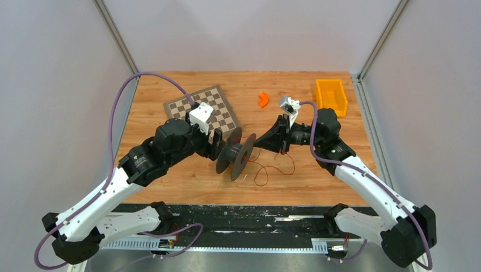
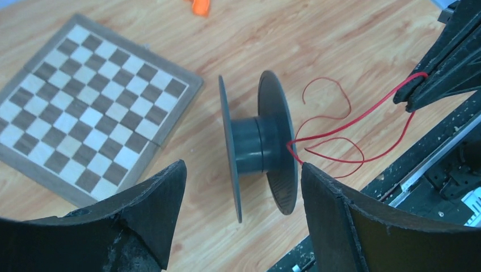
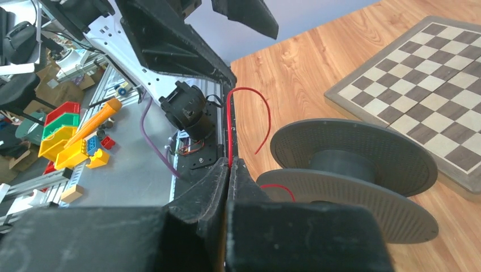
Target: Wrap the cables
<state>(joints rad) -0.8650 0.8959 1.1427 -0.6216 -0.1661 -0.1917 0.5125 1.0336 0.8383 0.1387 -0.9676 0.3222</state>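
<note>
The dark grey plastic spool (image 1: 235, 157) sits mid wooden table (image 1: 170, 187), checkered wooden chessboard (image 1: 218, 102) behind-left of it, thin dark red wire (image 2: 324, 79) looping just right of it. Small curved orange piece (image 1: 263, 100) by the far edge, orange plastic bin (image 1: 330, 106) in the far right corner.

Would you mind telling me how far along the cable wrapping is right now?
Done: the red wire reaches the spool, whose hub looks bare. In hand: the right end effector is shut on the wire; the left end effector is open, off the spool. Remaining: nearly all the winding, with loops loose on the table.
</note>
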